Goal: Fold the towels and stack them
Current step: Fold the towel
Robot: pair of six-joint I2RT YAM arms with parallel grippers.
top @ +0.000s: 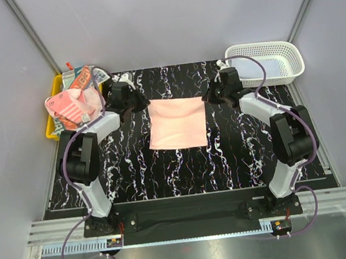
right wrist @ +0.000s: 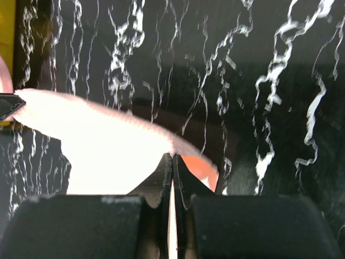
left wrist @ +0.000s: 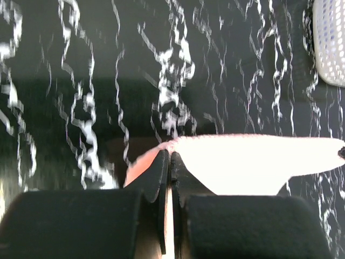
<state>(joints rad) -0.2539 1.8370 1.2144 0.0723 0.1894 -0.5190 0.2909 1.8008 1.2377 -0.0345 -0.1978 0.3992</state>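
**Position.** The pink towel (top: 175, 124) lies spread at the middle of the table (top: 134, 171), between the two arms.

**Grip state.**
- The left gripper (left wrist: 168, 157) is clamped on the towel's far left corner.
- The right gripper (right wrist: 172, 158) is clamped on the far right corner.
- In both wrist views the jaws meet with only the cloth edge between them.
- The far hem appears slightly lifted off the table from one grip to the other.

**Handling.**
- The towel is judged light, thin and limp. It has no stiffness of its own and sags wherever it is not held.
- The span between the grips needs light tension to hold the hem straight.
- The cloth is not fragile, but a shallow pinch at the very tip of a corner can slip.
- Move both corners together toward the near edge for an even fold.

**Surroundings.** The towel pile (top: 72, 98) sits on the tray (top: 52, 127) at far left. The basket (top: 265, 62) stands at far right.
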